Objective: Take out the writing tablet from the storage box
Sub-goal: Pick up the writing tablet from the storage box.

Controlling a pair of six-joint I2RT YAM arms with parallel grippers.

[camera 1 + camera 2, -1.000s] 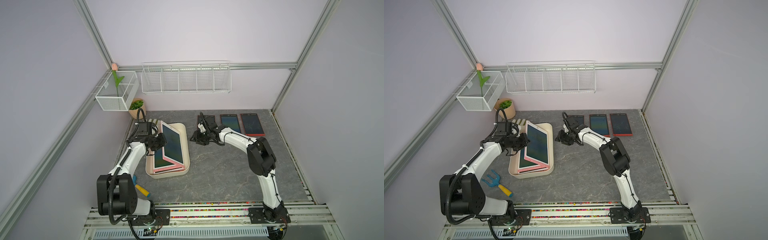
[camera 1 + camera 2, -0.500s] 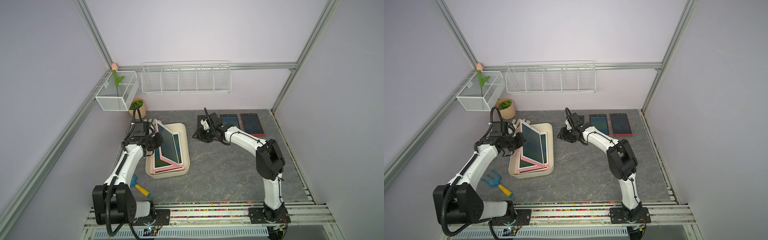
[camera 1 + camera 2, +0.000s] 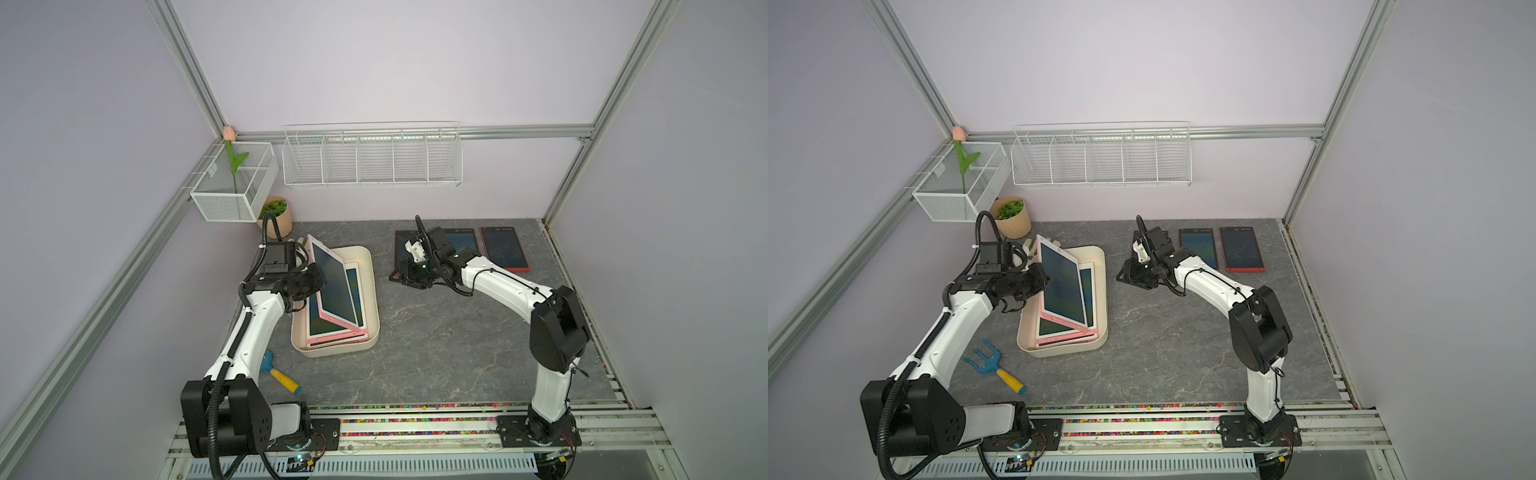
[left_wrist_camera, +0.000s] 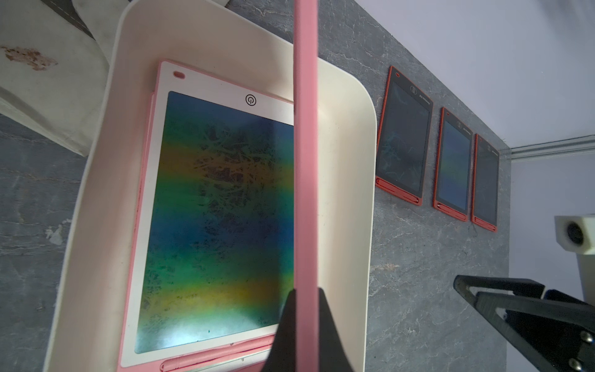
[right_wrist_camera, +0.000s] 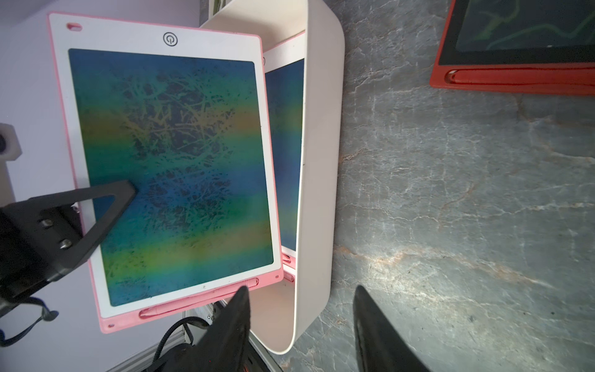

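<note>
Pink tablet pinched edge-on in my left claw, tilted over box. Right claw spread, empty. Next, likely: lift clear.

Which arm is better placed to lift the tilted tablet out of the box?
Left. The left gripper is shut on the tilted pink tablet in the storage box. The right gripper is open, empty, beside the box.

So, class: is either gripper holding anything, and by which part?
The left gripper pinches the pink writing tablet by one long edge, near its middle; the right gripper is open and holds nothing.
</note>
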